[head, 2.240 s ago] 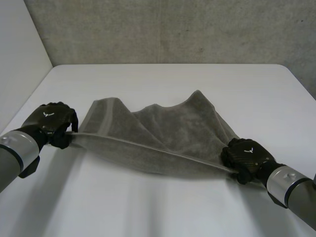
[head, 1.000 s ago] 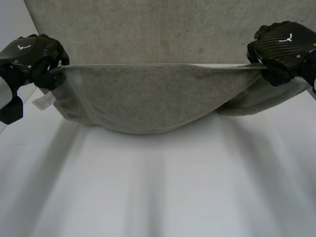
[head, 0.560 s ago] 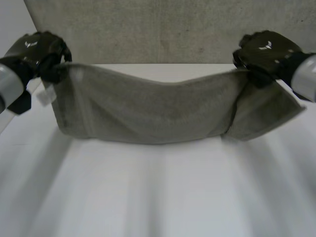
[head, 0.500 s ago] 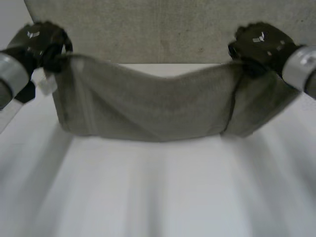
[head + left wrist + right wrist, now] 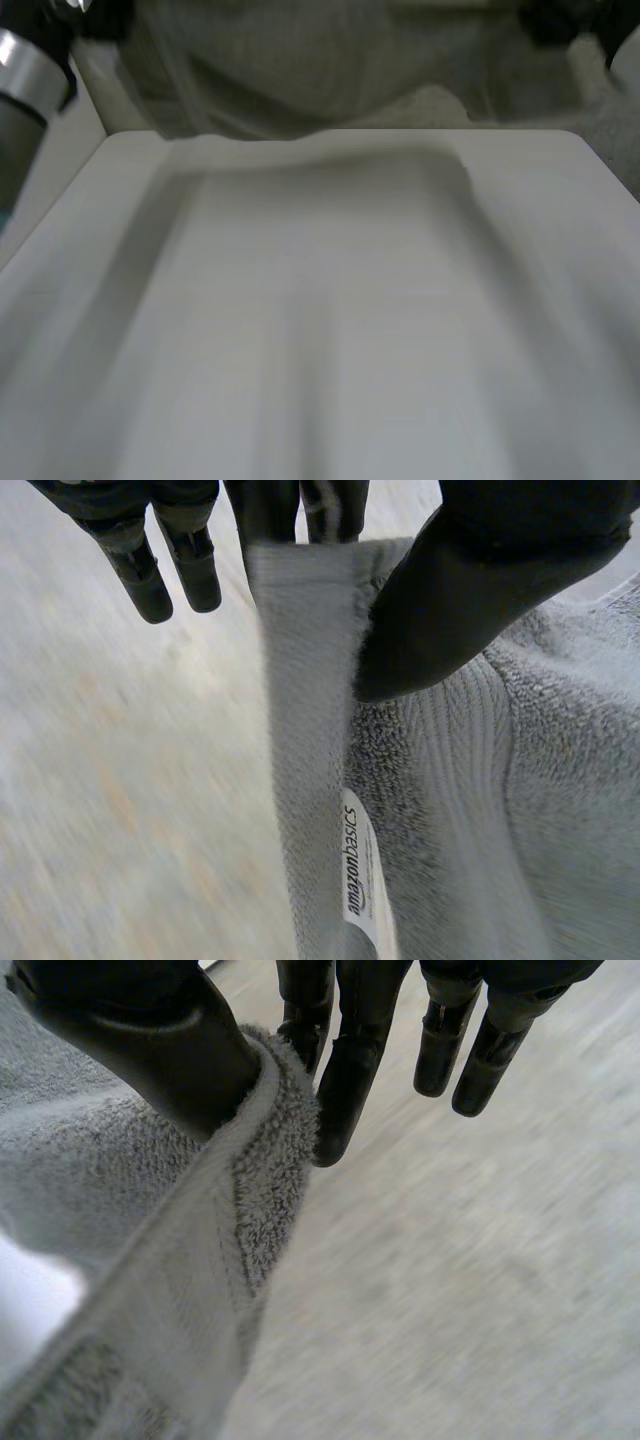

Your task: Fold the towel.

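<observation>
We have lifted the towel [image 5: 285, 60] clear of the surface [image 5: 330, 330]; our left hand [image 5: 470, 590] and right hand [image 5: 140, 1040] each pinch a top corner, ready to lay a fold.

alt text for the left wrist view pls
The left hand pinches the edge of a grey towel between its thumb and fingers, and the towel hangs below the grip. A white label reading "amazonbasics" sits on the towel's edge under the thumb.
</observation>
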`<move>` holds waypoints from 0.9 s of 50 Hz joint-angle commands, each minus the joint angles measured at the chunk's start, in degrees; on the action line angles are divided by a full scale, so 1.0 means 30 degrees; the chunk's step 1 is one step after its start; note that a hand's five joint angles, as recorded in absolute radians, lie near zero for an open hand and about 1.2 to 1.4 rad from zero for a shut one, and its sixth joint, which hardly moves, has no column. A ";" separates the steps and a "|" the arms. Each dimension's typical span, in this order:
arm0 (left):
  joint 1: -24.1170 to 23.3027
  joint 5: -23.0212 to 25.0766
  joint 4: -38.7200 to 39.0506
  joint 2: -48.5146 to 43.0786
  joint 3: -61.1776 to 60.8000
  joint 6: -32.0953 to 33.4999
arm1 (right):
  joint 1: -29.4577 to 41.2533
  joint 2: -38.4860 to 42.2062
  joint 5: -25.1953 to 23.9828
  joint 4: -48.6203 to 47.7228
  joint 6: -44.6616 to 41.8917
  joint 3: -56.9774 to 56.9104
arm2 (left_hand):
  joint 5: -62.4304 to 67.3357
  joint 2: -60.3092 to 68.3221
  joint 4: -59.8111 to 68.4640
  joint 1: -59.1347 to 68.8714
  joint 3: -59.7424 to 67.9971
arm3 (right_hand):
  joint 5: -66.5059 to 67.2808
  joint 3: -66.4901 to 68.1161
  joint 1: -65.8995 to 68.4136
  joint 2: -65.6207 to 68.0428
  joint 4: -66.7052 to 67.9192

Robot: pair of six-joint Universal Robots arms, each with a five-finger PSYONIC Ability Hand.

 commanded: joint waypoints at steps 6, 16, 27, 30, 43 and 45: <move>0.0628 0.0518 -0.0026 -0.1753 -0.6190 0.1624 | -0.0835 0.0175 -0.1297 0.0306 -0.4399 0.8962 | 0.1192 0.1042 -0.1072 0.2000 -0.0799 | 0.1291 -0.0958 0.1851 0.1904 -0.1482; 0.0541 0.1691 -0.0553 -0.1520 -0.9566 0.4824 | -0.1336 -0.1261 -0.2179 0.0570 -0.6515 1.3544 | 0.1192 0.1042 -0.1072 0.2000 -0.0799 | 0.1291 -0.0958 0.1851 0.1904 -0.1482; 0.1475 0.1721 -0.6139 0.5646 -1.1352 0.4416 | -0.3562 -0.8556 -0.4991 0.6430 -0.6222 1.5038 | 0.1192 0.1042 -0.1072 0.2000 -0.0799 | 0.1291 -0.0958 0.1851 0.1904 -0.1482; 0.2120 0.1779 -0.7956 0.7291 -1.1237 0.3510 | -0.4699 -0.9578 -0.6188 0.8441 -0.6047 1.4659 | 0.1192 0.1042 -0.1072 0.2000 -0.0799 | 0.1291 -0.0958 0.1851 0.1904 -0.1482; 0.2416 0.2658 -0.9723 0.5189 -0.8599 0.1601 | -0.4676 -0.4689 -0.6573 1.1439 -0.6193 1.0761 | 0.1192 0.1042 -0.1072 0.2000 -0.0799 | 0.1291 -0.0958 0.1851 0.1904 -0.1482; 0.2298 0.2570 -0.9752 0.4076 -0.7984 0.1601 | -0.4061 -0.3253 -0.5958 1.1557 -0.6251 0.9940 | 0.1192 0.1042 -0.1072 0.2000 -0.0799 | 0.1291 -0.0958 0.1851 0.1904 -0.1482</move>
